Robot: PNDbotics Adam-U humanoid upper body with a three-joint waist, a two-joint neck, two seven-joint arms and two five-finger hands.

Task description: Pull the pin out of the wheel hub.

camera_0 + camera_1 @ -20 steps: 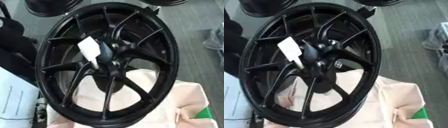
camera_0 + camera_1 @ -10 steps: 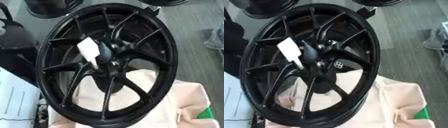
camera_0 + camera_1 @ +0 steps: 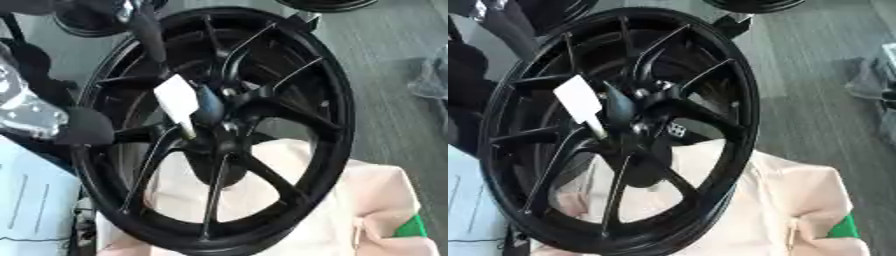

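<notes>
A large black spoked wheel (image 3: 332, 100) stands tilted on a pale cloth. At its hub (image 3: 219, 120) sits the pin, a white flat tab (image 3: 178, 100) with a thin stem running down into the hub; it also shows as the white tab (image 3: 579, 102) in the right eye view. My left hand (image 3: 144, 27), black with silver parts, comes in from the upper left and hangs over the rim's upper left, above the tab and apart from it. More of that arm (image 3: 52, 120) shows at the left edge. My right hand is out of sight.
The pale cloth (image 3: 385, 195) under the wheel has a green patch (image 3: 409, 227) at the lower right. White paper (image 3: 31, 205) lies lower left. Other black wheels (image 3: 324, 4) stand at the top. Grey floor (image 3: 394, 45) and a grey bundle (image 3: 872, 82) lie to the right.
My left arm has come into view from the upper left and now reaches over the rim toward the hub. The white tab stays in the hub.
</notes>
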